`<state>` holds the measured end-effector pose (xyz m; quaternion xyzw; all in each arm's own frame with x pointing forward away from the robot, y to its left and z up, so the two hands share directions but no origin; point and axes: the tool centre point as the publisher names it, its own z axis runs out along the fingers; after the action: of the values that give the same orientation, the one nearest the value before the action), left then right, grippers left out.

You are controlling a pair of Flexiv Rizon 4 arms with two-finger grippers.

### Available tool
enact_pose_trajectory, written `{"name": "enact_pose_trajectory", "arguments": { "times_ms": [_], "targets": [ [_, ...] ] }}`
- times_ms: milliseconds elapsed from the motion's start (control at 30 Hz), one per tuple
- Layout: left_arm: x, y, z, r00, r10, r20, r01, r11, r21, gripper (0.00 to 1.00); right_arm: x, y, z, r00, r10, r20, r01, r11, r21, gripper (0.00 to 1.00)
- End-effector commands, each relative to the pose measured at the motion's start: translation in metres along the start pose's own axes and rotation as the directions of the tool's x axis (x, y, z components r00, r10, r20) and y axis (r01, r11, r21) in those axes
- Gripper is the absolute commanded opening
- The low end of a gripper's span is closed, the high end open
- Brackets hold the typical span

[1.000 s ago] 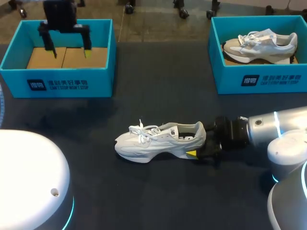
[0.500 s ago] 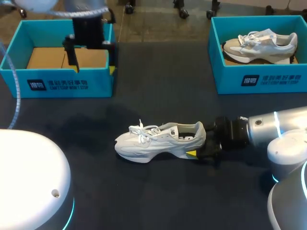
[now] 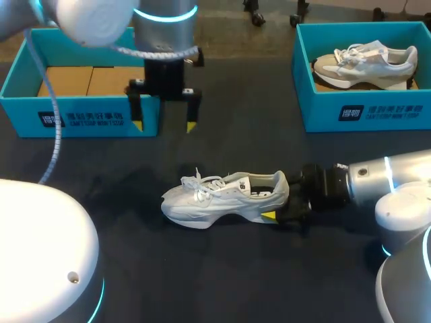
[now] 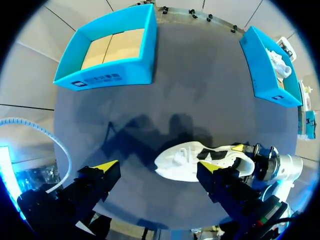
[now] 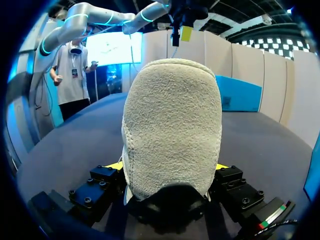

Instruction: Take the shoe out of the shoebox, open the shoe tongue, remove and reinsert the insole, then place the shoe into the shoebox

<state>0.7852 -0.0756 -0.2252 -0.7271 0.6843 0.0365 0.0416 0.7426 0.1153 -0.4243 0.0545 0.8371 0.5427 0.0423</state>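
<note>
Shoe [image 3: 225, 196] sits upright mid-desk [image 3: 236, 121], heel clamped in right pincer [image 3: 277, 205]. Left pincer [image 3: 164, 126], fingers wide apart and empty, has moved off the left box [image 3: 81, 114] to its front corner, probably bound for the tongue [image 3: 237, 183].

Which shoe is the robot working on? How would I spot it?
Start at the middle of the dark table. The white shoe stands there on its sole, heel gripped by the right gripper. Its neighbour, the beige-and-white shoe, lies inside the right blue shoebox.
</note>
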Motion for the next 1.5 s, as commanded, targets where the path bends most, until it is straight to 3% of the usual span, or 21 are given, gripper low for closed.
{"name": "enact_pose_trajectory", "arguments": {
  "times_ms": [33, 867, 1200, 1500],
  "targets": [
    [0.019, 0.009, 0.010, 1.000, 0.018, 0.014, -0.018, 1.000, 0.010, 1.00, -0.001, -0.002, 0.005, 1.000, 0.000, 0.004, 0.000, 1.000, 0.003, 0.00],
    [0.124, 0.047, 0.048, 0.988, 0.155, -0.007, -0.155, 0.988, -0.006, 1.00, -0.001, -0.002, 0.005, 1.000, 0.000, 0.004, 0.000, 1.000, 0.003, 0.00],
    [0.148, 0.051, 0.071, 0.987, 0.158, -0.020, -0.159, 0.987, -0.022, 1.00, -0.001, -0.002, 0.005, 1.000, 0.000, 0.004, 0.000, 1.000, 0.003, 0.00],
    [0.157, 0.054, 0.094, 0.990, 0.144, 0.000, -0.144, 0.989, -0.042, 1.00, -0.001, -0.002, 0.005, 1.000, 0.000, 0.004, 0.000, 1.000, 0.003, 0.00]
  ]
}}
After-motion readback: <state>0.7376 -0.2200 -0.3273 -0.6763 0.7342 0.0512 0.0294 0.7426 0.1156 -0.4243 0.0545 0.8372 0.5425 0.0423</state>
